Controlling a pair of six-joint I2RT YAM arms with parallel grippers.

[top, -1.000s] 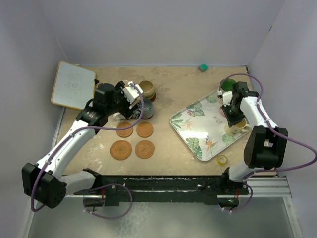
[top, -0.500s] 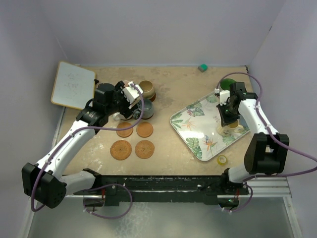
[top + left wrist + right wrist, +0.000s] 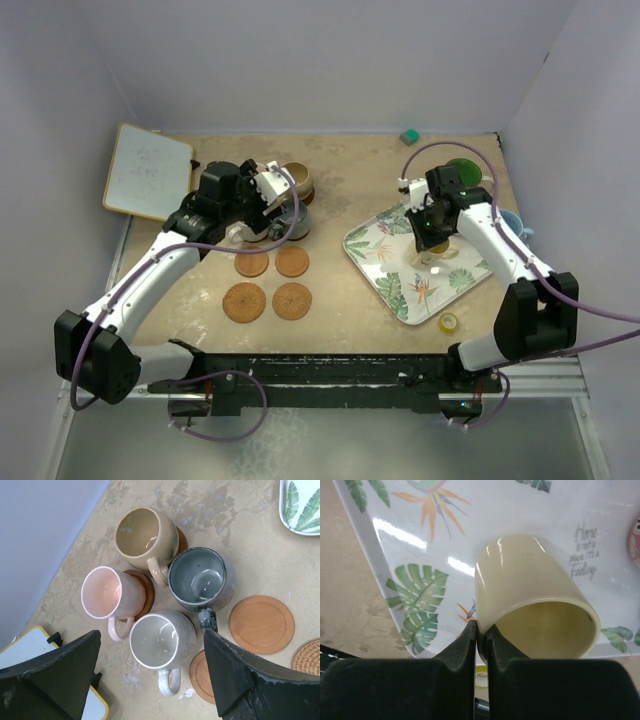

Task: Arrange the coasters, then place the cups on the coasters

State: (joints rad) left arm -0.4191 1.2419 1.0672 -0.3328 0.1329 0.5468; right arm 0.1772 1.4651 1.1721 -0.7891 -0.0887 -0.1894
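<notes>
In the left wrist view my left gripper hangs open above a cluster of cups: tan, pink, slate and grey. Dark brown coasters peek out under the pink and tan cups. Tan coasters lie bare beside the cluster, several in a square in the top view. My right gripper is shut on the rim wall of the yellow cup, tilted above the leaf-patterned tray. A green cup and a light blue cup stand at the tray's far and right sides.
A small whiteboard lies at the back left, close to the left arm. A yellow tape roll sits near the tray's front corner. A small green block rests by the back wall.
My right gripper closed on the yellow cup and carried it up and left, from the tray's right part to over its middle. The left arm shifted only slightly.
</notes>
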